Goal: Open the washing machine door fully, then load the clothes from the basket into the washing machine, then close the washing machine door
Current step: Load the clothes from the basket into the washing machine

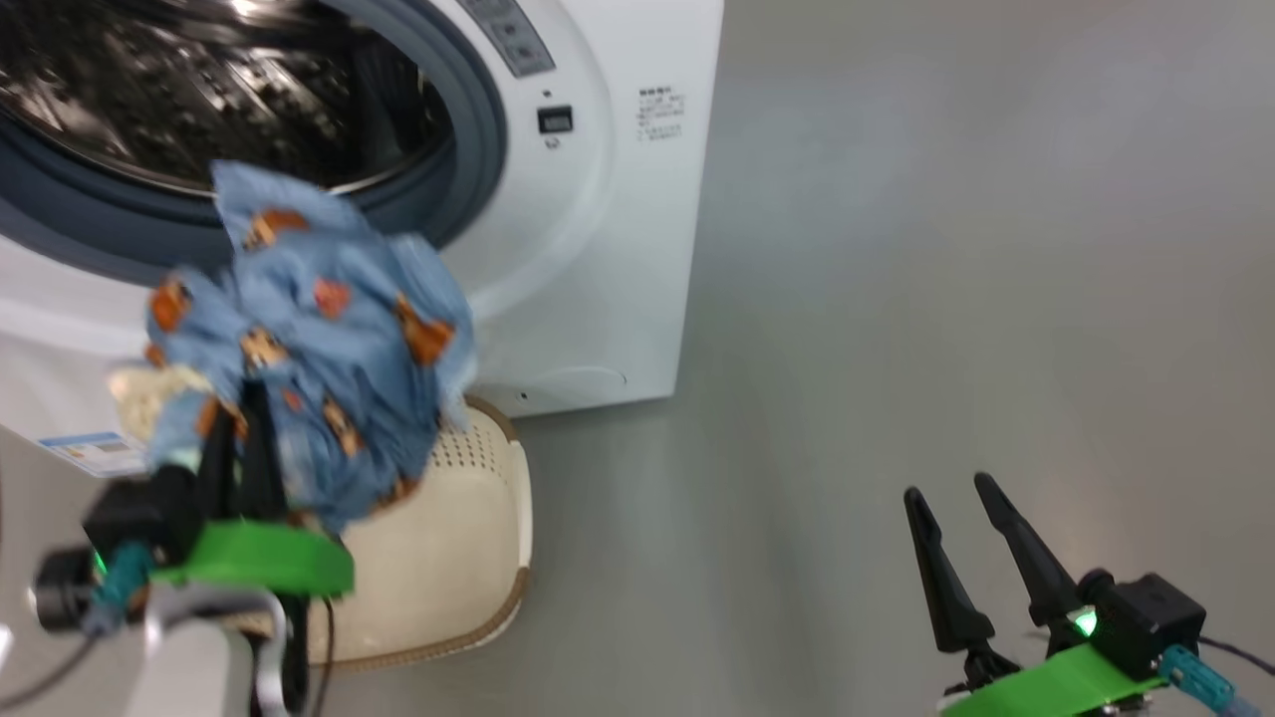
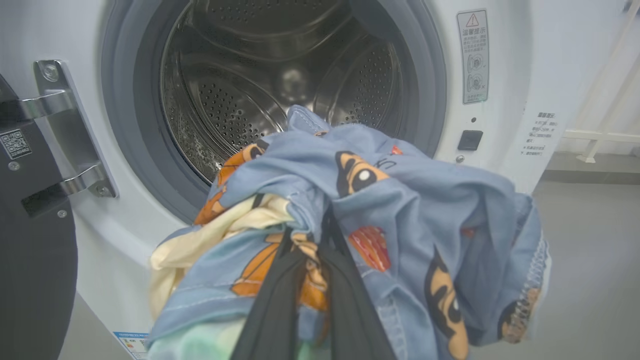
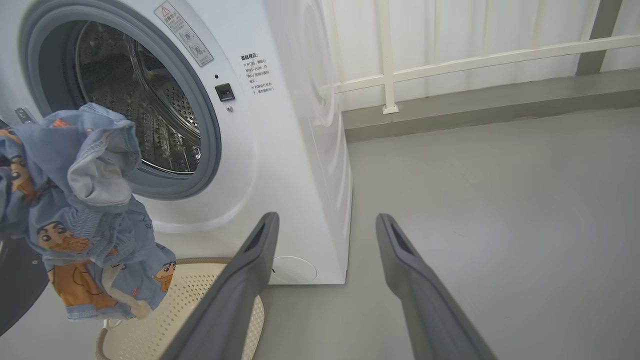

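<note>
My L claw (image 2: 313, 231) is clamped on clothes (image 1: 329, 339) just before washer (image 1: 598, 249). Soft, light, floppy; grab mid-bunch. R claw (image 1: 946, 486) spread wide, empty.

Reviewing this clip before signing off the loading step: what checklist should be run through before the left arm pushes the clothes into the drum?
1. Left gripper shut on the clothes: ok.
2. Washing machine door swung aside, opening free: ok.
3. Drum empty where visible: ok.
4. Clothes lifted above the basket: ok.
5. Right gripper open, off to the side: ok.
6. Basket fully emptied: cannot tell, the bundle hides part of it.
</note>
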